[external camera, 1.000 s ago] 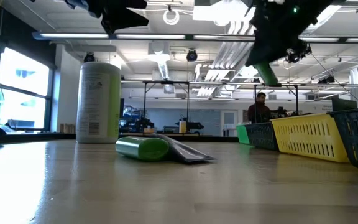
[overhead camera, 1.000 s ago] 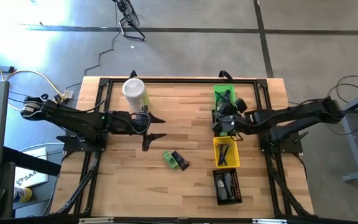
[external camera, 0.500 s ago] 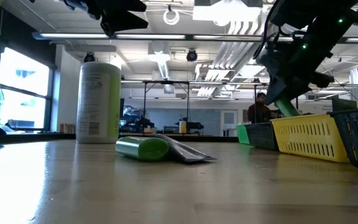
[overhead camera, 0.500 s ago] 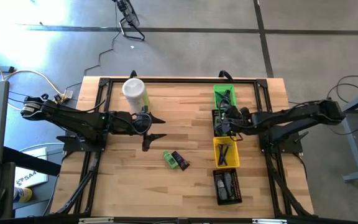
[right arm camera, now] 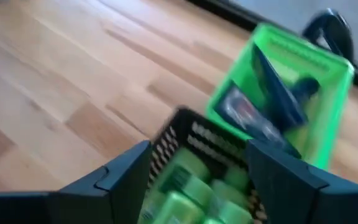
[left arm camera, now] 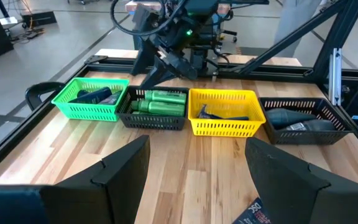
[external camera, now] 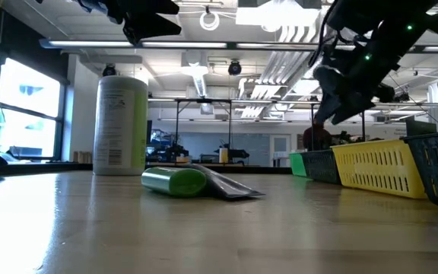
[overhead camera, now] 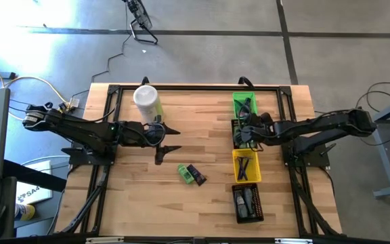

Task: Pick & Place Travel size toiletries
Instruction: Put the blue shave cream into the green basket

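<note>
A bright green mini bottle (overhead camera: 183, 173) and a dark grey tube (overhead camera: 196, 175) lie side by side on the wooden table, near its middle; the low view shows the bottle (external camera: 175, 181) and the tube (external camera: 233, 187) too. My right gripper (right arm camera: 197, 149) hangs open just above a black bin (left arm camera: 156, 107) that has several green bottles lying in it, with nothing between its fingers. That gripper (overhead camera: 242, 132) sits between the green bin and the yellow bin. My left gripper (overhead camera: 175, 139) waits open above the table's left half, holding nothing.
A row of bins runs along the right side: a green bin (overhead camera: 244, 102) with dark tubes, the black one, a yellow bin (overhead camera: 246, 165) and a second black bin (overhead camera: 247, 202). A tall pale-green canister (overhead camera: 147, 100) stands at the far left. Bare wood lies around the loose bottle.
My right gripper has come down toward the black bin, carrying a green bottle that hung from its fingers. The bottle no longer shows under the gripper in the low view, so it has been let go.
</note>
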{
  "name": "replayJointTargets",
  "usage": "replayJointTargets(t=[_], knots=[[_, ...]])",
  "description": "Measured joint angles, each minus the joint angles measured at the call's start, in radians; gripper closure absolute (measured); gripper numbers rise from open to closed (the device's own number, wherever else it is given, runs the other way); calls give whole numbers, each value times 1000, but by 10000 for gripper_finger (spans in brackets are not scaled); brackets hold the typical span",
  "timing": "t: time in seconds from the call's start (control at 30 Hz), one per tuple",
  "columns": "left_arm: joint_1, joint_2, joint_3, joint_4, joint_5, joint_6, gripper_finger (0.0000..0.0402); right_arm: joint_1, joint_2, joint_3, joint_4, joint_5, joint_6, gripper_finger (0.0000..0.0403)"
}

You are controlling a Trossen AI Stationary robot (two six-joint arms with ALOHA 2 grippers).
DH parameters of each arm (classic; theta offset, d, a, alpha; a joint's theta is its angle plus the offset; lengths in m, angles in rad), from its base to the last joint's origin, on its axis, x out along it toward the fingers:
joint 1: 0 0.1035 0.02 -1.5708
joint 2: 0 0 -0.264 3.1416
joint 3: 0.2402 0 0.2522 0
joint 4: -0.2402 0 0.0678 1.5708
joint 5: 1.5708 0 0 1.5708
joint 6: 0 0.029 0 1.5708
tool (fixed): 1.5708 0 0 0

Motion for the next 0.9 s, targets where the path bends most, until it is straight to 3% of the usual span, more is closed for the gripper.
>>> replayJointTargets(t=[0.17, 0.4, 0.5, 0.73, 0.9], knots=[[0, 0, 0, 0, 0, 0, 142, 0, -3, 0, 221, -56, -171, 166], [0, 0, 0, -1, 0, 0, 142, 3, 6, 2, 625, -422, -450, 205], [0, 0, 0, -1, 0, 0, 142, 17, 21, 2, 734, -510, -486, 220], [-24, -16, -1, 28, -1, -60, 145, 73, 76, 2, 832, -517, -541, 247], [-103, -132, -1, -32, -34, 0, 185, 148, 91, 2, 855, -440, -571, 270]])
